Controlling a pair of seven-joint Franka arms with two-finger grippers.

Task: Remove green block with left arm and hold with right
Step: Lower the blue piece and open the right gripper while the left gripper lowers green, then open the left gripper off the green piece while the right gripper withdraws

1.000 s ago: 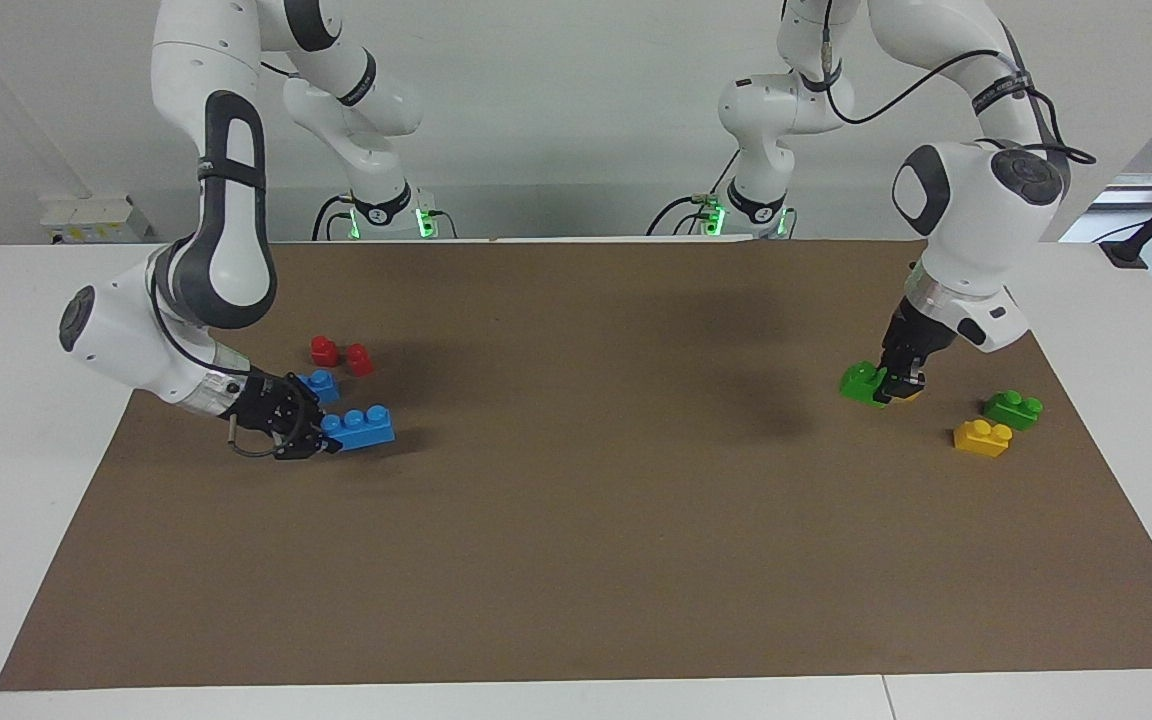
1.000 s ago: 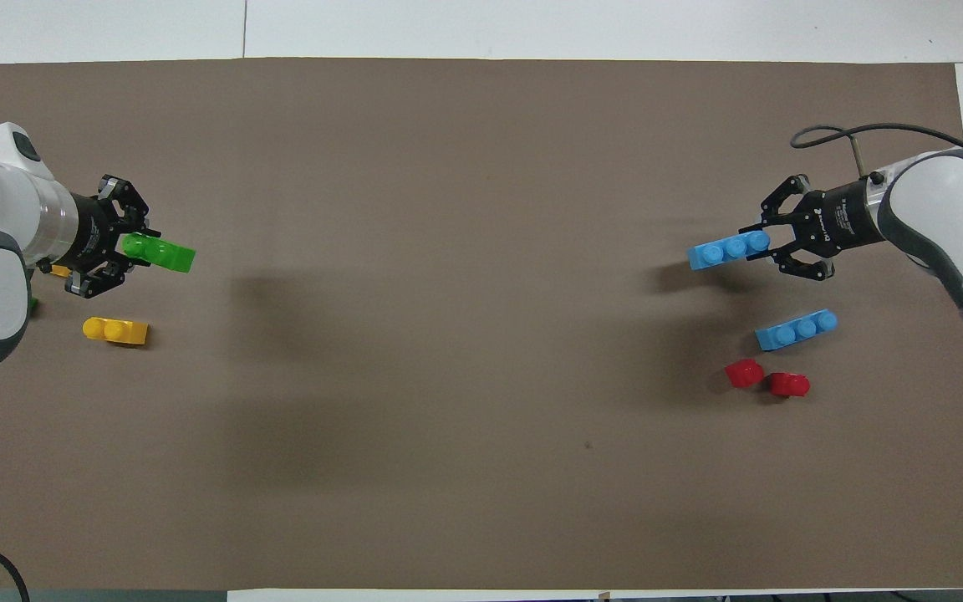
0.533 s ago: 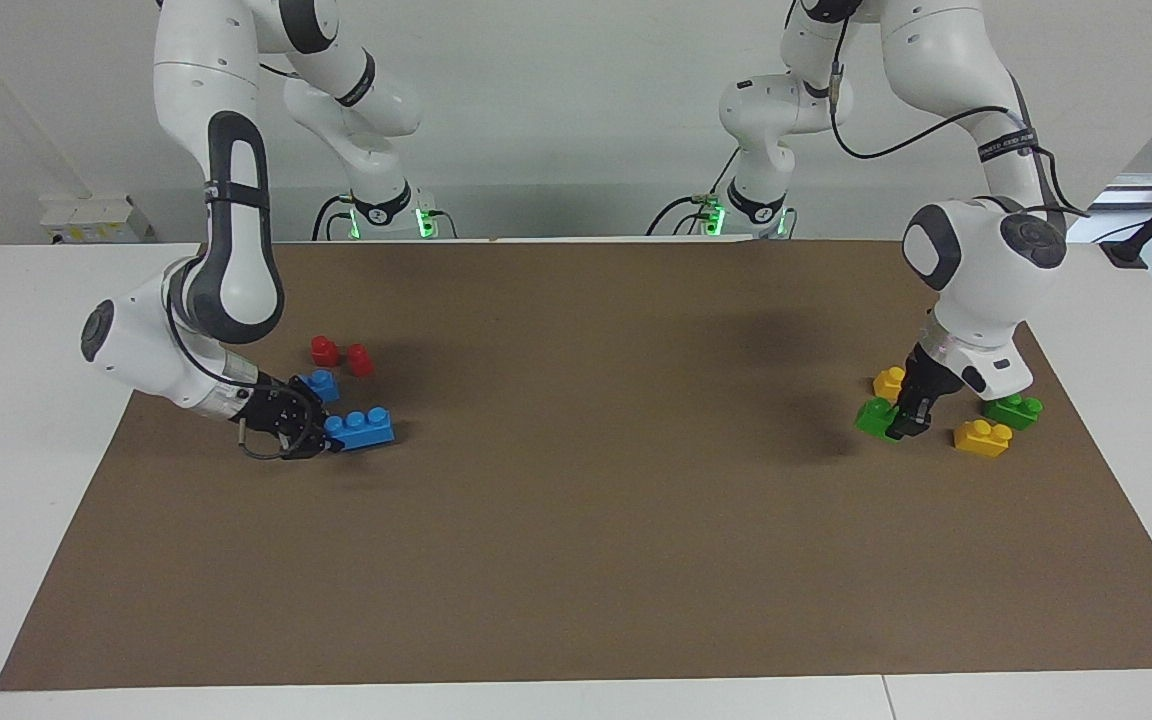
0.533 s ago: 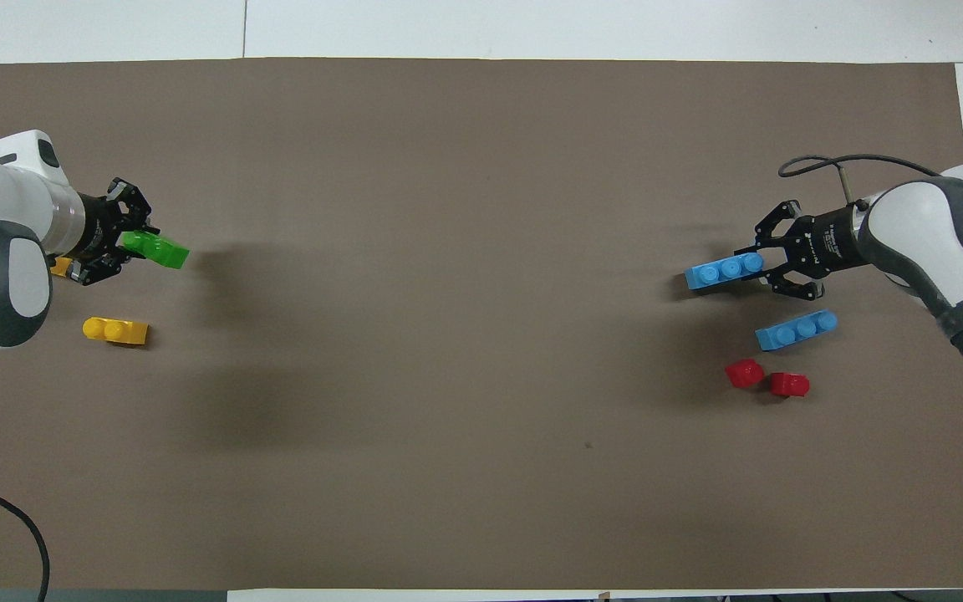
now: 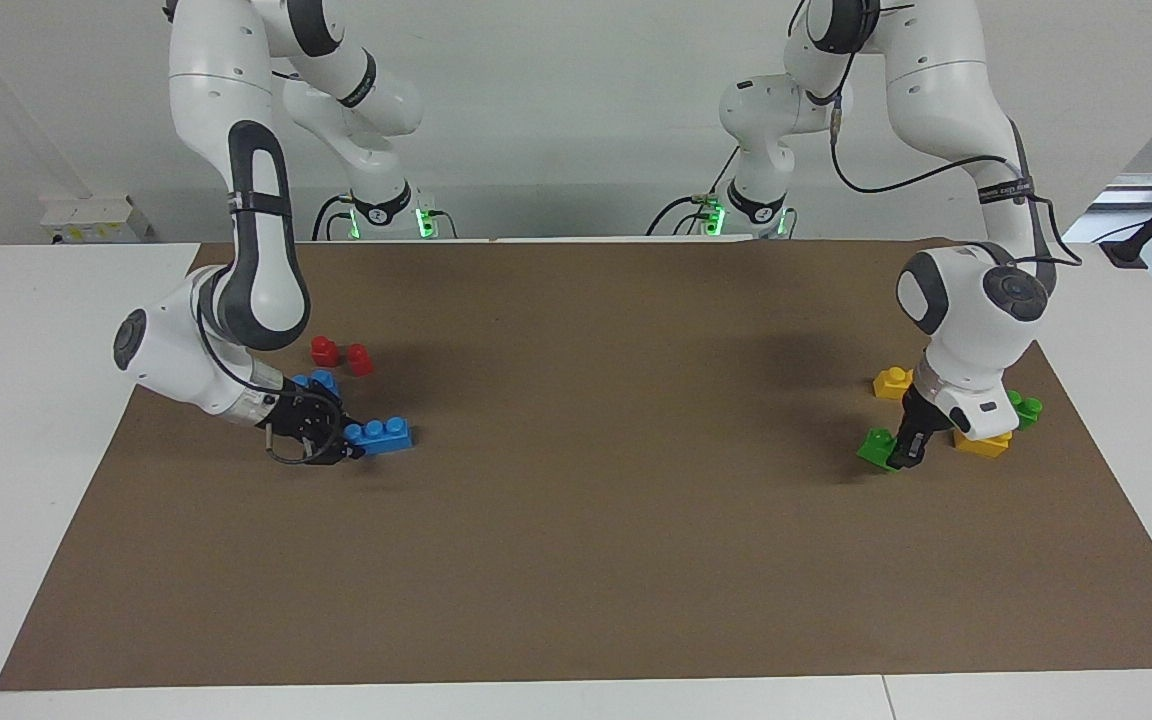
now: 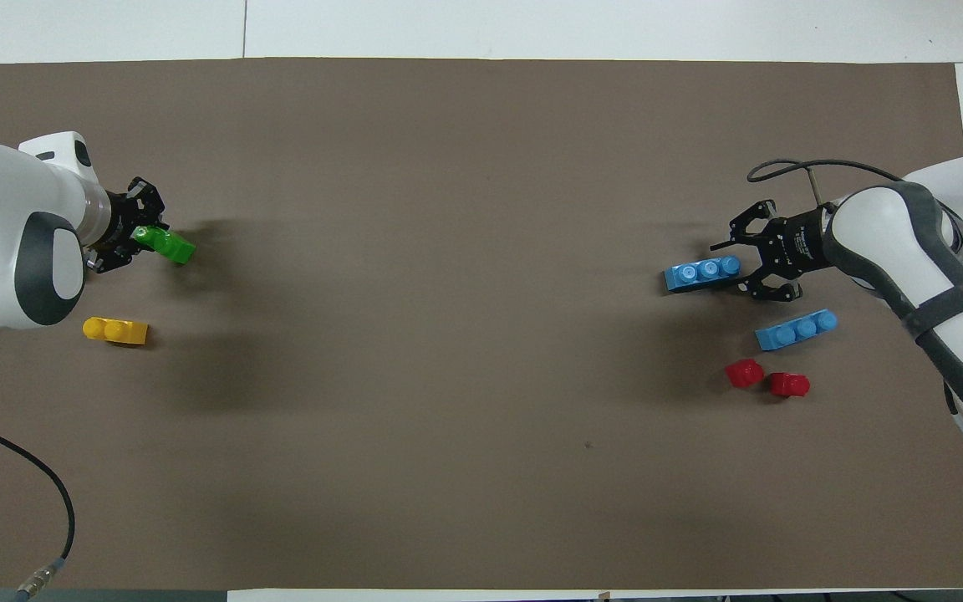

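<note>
The green block (image 5: 874, 445) is in my left gripper (image 5: 904, 452), which is shut on one end of it. The block sits tilted and low at the brown mat, at the left arm's end of the table. I cannot tell whether it touches the mat. It also shows in the overhead view (image 6: 172, 247), sticking out of the left gripper (image 6: 145, 237). My right gripper (image 5: 344, 445) is at the right arm's end, low over the mat, opening at the end of a three-stud blue brick (image 5: 386, 433). The overhead view shows this gripper (image 6: 741, 266) and the blue brick (image 6: 699, 274) too.
Beside the left gripper lie a second green brick (image 5: 1024, 408) and two yellow bricks (image 5: 893, 381) (image 5: 981, 443). Near the right gripper lie another blue brick (image 6: 797, 329) and two red blocks (image 6: 745, 373) (image 6: 789, 385). The brown mat (image 5: 586, 520) covers the table.
My left gripper has carried the green block down and away from the robots, uncovering a yellow brick. My right gripper has moved the blue brick toward the table's middle.
</note>
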